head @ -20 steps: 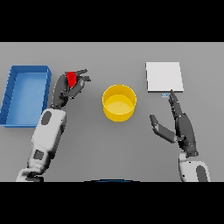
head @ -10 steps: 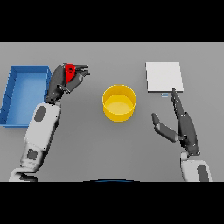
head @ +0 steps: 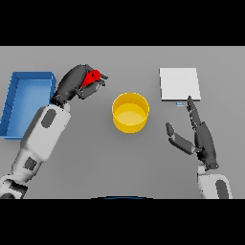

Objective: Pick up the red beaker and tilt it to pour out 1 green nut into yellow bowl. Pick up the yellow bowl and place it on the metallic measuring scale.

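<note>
At the far left of the grey table (head: pixel 119 158) lies a blue tray (head: pixel 26 103), a shallow rectangular bin with raised walls; its long side runs away from the robot. Just to the right of the tray, the left arm reaches up from the lower left corner, and the left hand (head: pixel 76 83) sits above the table near the tray's upper right corner. Its dark fingers are curled round the red beaker (head: pixel 92 78), of which only a small red wedge shows between the fingers and thumb. The beaker seems tilted, its wide end pointing to the upper right, though the hand hides too much of it to be sure of the angle or of anything inside it.

Near the middle of the table stands the yellow bowl (head: pixel 130 112), upright, well apart from the left hand and to the lower right of the beaker. Its inside looks plain yellow.

Farther right, toward the upper right of the table, rests the metallic measuring scale (head: pixel 179 83), a pale square plate with a small mark at its near edge. Below it, the right hand (head: pixel 201 139) rises from the lower right with fingers straight and thumb spread to the left, holding nothing. Its longest fingertip points up to just beside the scale's near edge.
</note>
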Tool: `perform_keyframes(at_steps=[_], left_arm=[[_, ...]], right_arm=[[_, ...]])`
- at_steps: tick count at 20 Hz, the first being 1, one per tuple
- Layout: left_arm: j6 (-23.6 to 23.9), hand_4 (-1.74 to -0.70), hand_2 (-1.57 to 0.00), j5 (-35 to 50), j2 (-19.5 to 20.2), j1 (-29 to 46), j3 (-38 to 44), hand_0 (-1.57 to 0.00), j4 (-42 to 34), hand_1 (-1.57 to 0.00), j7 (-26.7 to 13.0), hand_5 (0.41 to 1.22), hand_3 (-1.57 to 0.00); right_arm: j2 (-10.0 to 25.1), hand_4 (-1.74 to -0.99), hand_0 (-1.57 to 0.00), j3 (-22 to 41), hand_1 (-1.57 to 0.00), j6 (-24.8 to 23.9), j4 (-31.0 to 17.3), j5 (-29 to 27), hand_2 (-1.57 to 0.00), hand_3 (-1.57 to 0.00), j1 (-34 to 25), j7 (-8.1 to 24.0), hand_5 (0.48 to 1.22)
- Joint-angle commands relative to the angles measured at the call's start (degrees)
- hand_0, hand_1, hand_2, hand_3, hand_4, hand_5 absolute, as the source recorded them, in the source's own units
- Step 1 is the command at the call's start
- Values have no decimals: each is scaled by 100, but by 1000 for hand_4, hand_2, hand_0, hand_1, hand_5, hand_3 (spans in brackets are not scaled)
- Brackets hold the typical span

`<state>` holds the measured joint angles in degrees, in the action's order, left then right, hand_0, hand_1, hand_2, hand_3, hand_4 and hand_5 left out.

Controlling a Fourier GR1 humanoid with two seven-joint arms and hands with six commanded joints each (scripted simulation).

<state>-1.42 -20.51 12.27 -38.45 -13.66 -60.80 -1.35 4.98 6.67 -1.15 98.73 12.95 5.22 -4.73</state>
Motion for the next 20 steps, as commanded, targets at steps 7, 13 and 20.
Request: perform_keyframes(at_steps=[7, 13, 20], left_arm=[[-455, -1740, -1571, -1430, 366, -784, -1406, -1570, 105, -1571, -529, 1183, -1570], [-1221, -1710, -1571, -2309, 545, -1482, -2396, -1571, 503, -1571, -536, 1211, -1383], [-1710, -1725, -1571, -2989, 504, -2289, -3363, -1571, 1011, -1571, 121, 1219, -1429]], right_arm=[[-77, -1183, 1, 41, 1, 52, 52, -70, 1, 1, 38, -6, 673], [-148, -1195, 1, 53, 1, 92, 104, -169, 1, 1, 175, 39, 671], [-221, -1221, 1, 11, 1, 43, 77, -231, 1, 1, 200, -15, 617]])
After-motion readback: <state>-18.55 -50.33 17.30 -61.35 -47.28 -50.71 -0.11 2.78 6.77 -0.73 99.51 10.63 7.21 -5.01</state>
